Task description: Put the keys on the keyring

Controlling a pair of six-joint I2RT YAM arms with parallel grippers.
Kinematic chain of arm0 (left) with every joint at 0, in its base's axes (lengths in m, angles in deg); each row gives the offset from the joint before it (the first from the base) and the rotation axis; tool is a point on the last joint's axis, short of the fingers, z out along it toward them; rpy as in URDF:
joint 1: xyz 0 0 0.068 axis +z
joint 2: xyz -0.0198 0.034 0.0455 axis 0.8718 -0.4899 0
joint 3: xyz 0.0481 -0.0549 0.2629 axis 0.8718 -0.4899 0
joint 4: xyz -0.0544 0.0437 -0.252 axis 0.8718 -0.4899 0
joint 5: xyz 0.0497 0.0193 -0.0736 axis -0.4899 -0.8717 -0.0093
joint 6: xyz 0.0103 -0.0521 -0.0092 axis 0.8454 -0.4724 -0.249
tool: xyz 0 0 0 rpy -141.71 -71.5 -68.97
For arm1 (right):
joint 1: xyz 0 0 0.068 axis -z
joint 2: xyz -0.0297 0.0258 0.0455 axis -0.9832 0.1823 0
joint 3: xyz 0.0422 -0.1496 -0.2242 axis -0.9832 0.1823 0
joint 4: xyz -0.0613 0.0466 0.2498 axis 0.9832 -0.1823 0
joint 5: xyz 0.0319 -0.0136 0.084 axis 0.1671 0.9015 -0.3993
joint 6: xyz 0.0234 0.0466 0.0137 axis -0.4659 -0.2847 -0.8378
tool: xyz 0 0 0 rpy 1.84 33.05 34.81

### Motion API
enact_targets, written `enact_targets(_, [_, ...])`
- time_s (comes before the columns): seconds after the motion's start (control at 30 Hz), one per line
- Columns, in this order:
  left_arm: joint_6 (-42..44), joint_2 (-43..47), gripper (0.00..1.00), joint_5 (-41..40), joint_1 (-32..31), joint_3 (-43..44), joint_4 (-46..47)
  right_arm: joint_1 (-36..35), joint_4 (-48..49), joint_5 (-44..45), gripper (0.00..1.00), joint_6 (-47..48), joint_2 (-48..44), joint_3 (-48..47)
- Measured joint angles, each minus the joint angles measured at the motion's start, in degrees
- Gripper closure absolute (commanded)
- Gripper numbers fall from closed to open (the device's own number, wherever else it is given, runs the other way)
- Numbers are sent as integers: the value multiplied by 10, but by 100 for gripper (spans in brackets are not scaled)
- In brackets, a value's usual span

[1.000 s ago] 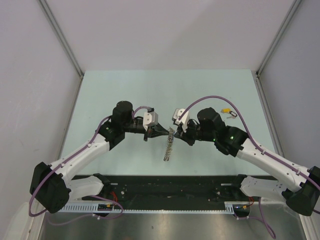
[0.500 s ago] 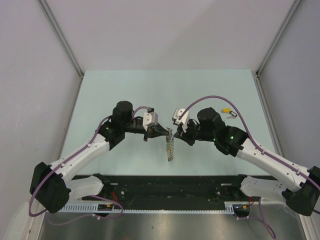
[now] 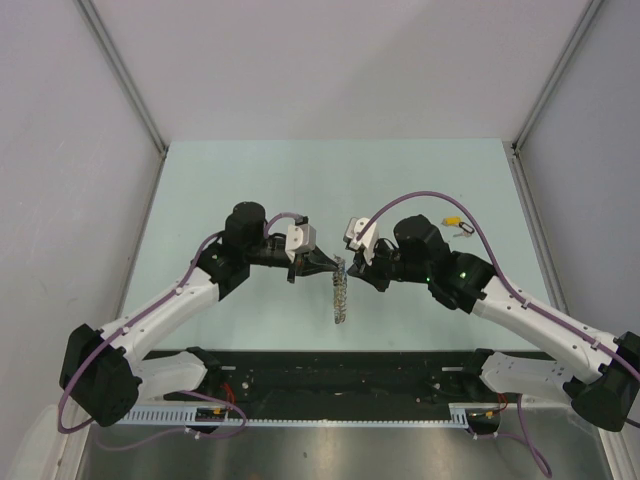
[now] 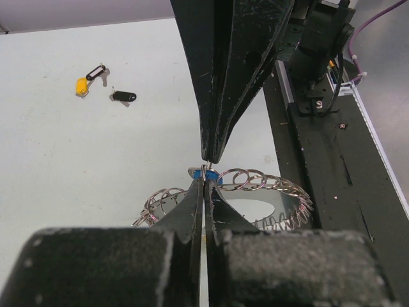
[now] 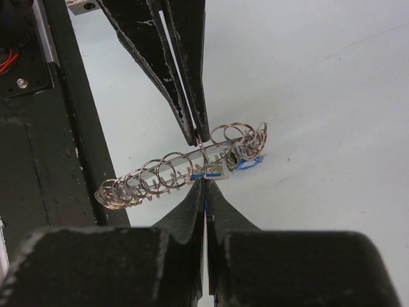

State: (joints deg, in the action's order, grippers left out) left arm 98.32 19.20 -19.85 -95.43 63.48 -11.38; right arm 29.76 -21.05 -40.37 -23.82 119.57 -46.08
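While both arms meet over the table [image 3: 200, 190], I see the left pincer [image 3: 333, 263] and right pincer [image 3: 351, 267] squeezed shut, tip to tip, on the keyring [image 3: 340, 295]. It hangs on edge between them. A yellow-tagged key [image 3: 452, 221] and a black-tagged key [image 3: 467, 230] lie close together, at my right.

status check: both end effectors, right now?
Left end effector: closed, pinching a wire loop on the edge of the keyring.
Right end effector: closed, pinching the keyring too.
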Motion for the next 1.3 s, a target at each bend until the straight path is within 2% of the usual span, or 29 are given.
enact_targets(1.3, [0, 0, 99, -11, -3, 0, -5, 3, -14, 4, 100, 2, -2, 0])
